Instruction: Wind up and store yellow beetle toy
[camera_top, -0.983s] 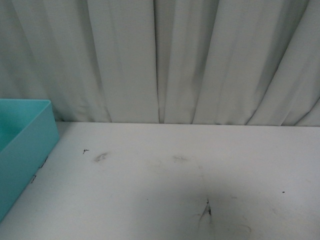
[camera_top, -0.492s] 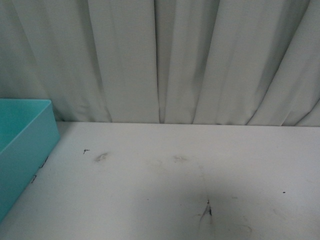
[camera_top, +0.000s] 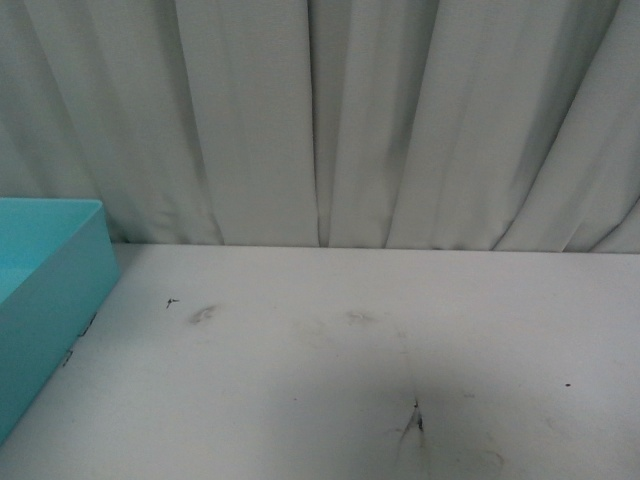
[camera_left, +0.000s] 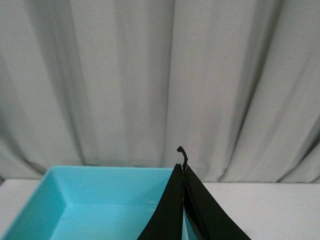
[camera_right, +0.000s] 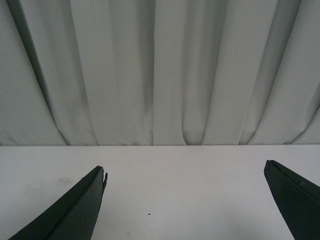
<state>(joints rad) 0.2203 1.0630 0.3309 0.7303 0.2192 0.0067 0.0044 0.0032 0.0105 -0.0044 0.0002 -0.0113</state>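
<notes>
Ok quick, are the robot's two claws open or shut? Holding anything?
Left gripper: shut, nothing seen in it.
Right gripper: wide open, empty.

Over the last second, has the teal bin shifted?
No. The teal bin keeps the same gap to the scuff mark on the table.

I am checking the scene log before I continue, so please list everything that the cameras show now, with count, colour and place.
bin: one, turquoise, open-topped, at the table's left edge in the front view.
table: one, white with dark scuffs, under the bin.
curtain: one, pale grey, pleated, behind the table.
yellow beetle toy: none in view.
left gripper: one, black, shut, seen in front of the bin.
right gripper: one, black, open, above the table.
</notes>
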